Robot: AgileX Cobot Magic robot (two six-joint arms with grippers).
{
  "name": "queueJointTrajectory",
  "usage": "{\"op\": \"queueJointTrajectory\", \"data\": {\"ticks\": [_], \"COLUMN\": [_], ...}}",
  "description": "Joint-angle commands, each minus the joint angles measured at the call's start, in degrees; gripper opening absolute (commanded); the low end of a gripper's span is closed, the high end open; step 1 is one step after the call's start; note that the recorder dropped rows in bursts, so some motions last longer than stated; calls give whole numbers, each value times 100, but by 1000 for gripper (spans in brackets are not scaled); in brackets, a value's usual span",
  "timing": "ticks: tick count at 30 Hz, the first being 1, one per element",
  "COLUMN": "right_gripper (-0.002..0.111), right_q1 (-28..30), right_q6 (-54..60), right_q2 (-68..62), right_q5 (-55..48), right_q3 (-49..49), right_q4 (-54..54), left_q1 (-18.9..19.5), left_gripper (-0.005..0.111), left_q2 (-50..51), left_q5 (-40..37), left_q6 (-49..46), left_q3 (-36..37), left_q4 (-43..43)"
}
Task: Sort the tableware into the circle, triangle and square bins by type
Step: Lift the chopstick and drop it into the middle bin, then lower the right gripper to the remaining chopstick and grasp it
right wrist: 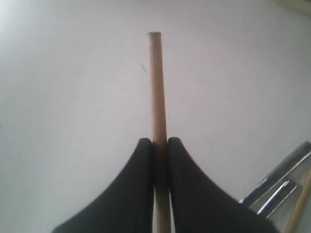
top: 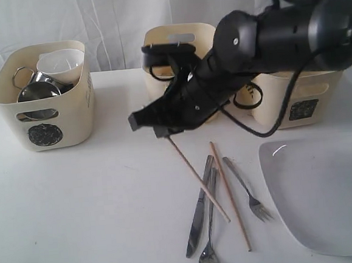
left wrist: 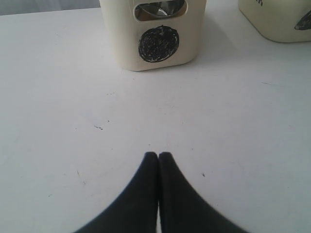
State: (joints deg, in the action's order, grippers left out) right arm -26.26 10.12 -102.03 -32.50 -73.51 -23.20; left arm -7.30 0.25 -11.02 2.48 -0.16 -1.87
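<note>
Pinches one chopstick in the right gripper, fingers closed flat against both sides of the shaft, with a long stretch of wood sticking out past the tips. Reaches across the middle of the table, in front of the middle bin. Slants the held stick from the gripper down across the handles of the knife and spoon; cannot tell whether its far end touches anything. Just beside, flat on the table, a second chopstick, between spoon and fork. Further right, the plate, in front of the square bin.

Presses the left gripper together on nothing, well above bare table, facing the circle bin. Inside that bin, a white bowl resting tilted on steel ware.
</note>
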Motion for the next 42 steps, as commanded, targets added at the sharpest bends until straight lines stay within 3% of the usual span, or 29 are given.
{"op": "queueJointTrajectory", "data": {"ticks": [1, 15, 35, 42], "right_gripper": [0, 0, 0, 20], "right_q1": [281, 1363, 1662, 1662], "right_q6": [122, -457, -796, -739], "right_q2": [678, 842, -2469, -2954], "right_q5": [770, 3445, 3970, 3693], "right_q3": [29, -152, -3621, -4123], "right_q4": [-136, -941, -941, -929], "left_q1": [17, 17, 17, 17], "left_gripper": [0, 0, 0, 0], "left_q2": [-25, -25, -25, -25], "left_q5": [-8, -8, -8, -8], "left_q6": [34, 34, 34, 34], "left_q3": [16, 16, 16, 16], "left_q4": [-61, -61, -61, -61]}}
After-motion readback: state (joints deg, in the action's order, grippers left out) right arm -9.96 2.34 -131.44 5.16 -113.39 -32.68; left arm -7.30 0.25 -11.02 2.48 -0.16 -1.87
